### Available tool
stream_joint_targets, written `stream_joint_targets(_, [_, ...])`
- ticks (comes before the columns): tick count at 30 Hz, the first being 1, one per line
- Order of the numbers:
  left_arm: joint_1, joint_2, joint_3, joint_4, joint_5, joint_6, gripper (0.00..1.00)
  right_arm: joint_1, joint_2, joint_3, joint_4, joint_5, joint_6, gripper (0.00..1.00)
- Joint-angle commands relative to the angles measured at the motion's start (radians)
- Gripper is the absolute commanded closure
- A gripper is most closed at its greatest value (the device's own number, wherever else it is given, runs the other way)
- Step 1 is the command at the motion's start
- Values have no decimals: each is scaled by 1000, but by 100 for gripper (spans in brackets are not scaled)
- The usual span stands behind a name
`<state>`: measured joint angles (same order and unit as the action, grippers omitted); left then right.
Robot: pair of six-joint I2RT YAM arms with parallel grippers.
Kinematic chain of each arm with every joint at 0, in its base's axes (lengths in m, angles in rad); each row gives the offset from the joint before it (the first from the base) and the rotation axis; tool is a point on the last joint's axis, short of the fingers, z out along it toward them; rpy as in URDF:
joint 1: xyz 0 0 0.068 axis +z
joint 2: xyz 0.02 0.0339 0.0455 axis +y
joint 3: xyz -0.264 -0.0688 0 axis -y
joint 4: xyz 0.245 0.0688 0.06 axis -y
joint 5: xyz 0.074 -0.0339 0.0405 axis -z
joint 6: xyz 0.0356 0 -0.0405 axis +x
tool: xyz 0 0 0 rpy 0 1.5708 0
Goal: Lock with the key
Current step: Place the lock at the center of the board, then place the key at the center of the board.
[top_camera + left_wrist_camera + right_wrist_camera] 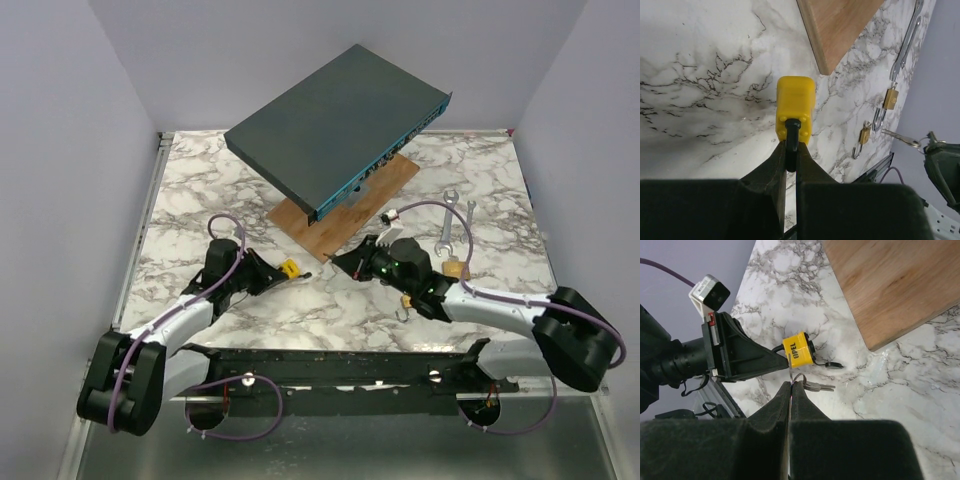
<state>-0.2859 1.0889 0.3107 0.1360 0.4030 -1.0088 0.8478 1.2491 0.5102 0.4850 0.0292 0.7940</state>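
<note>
Padlock, yellow, sits over the marble desk near the wood board corner, shackle pinched tight in L gripper. R gripper is closed on the key, blade pointing twd it; can't tell if touching.

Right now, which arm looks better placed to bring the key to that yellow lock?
Right: the right gripper is shut on the ring of keys, which hangs close to the yellow padlock. The left gripper pinches that padlock's shackle, so it can only hold it steady.
</note>
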Motion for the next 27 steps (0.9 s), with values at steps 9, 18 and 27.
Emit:
stream_joint_targets(9, [66,37,30,-134,-103,67,51,-16,270,93,240,-120,62,99])
stream_joint_targets(18, [67,-90,102,-320,-248,79,37,-16,406,158,249,-153,59,99])
stream_joint_targets(27, [51,-235,179,-480,-329,129,21,-12,552,272,200,-191,62,99])
